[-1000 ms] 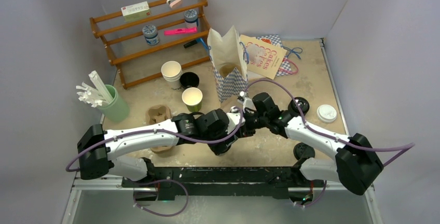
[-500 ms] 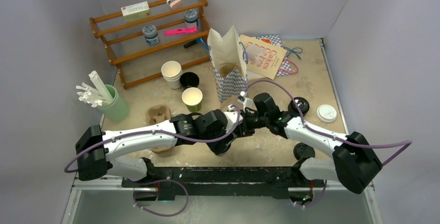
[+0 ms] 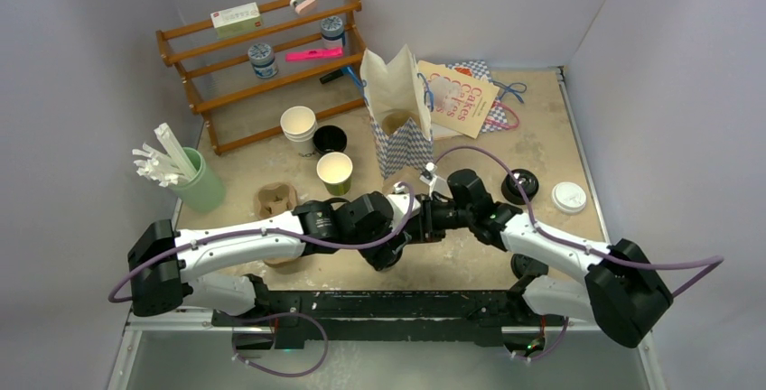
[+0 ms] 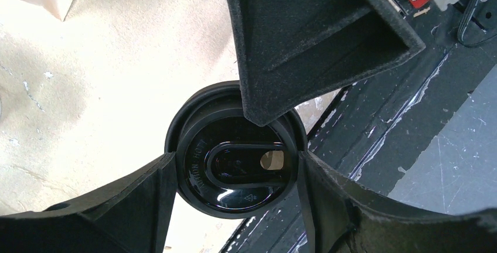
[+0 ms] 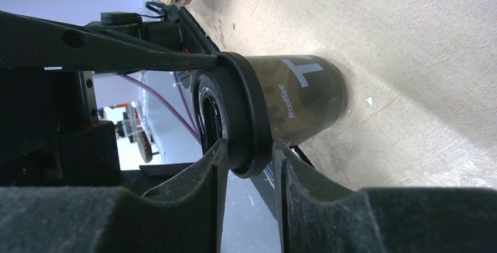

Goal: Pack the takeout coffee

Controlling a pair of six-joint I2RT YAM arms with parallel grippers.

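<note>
The takeout coffee (image 5: 305, 101), a small dark cup printed "#coffee", stands on the table near the front edge with its black sip lid (image 4: 234, 188) on. My left gripper (image 4: 234, 174) comes down from above, a finger pressed against each side of the lid and cup, shut on it. My right gripper (image 5: 249, 150) reaches in from the side. One of its fingers lies on the lid's top, the other under the rim, both touching. In the top view the cup is hidden beneath both wrists, where left gripper (image 3: 394, 247) and right gripper (image 3: 417, 226) meet.
An open checked paper bag (image 3: 397, 106) stands behind the grippers. A green cup (image 3: 334, 171), stacked white cups (image 3: 298, 124), a cardboard carrier (image 3: 276, 200) and a green holder (image 3: 200, 187) are on the left. A black lid (image 3: 520, 184) and white lid (image 3: 569, 197) lie right.
The right arm has shifted slightly to the right and its wrist sits a little lower. The left arm and the cup have stayed where they were.
</note>
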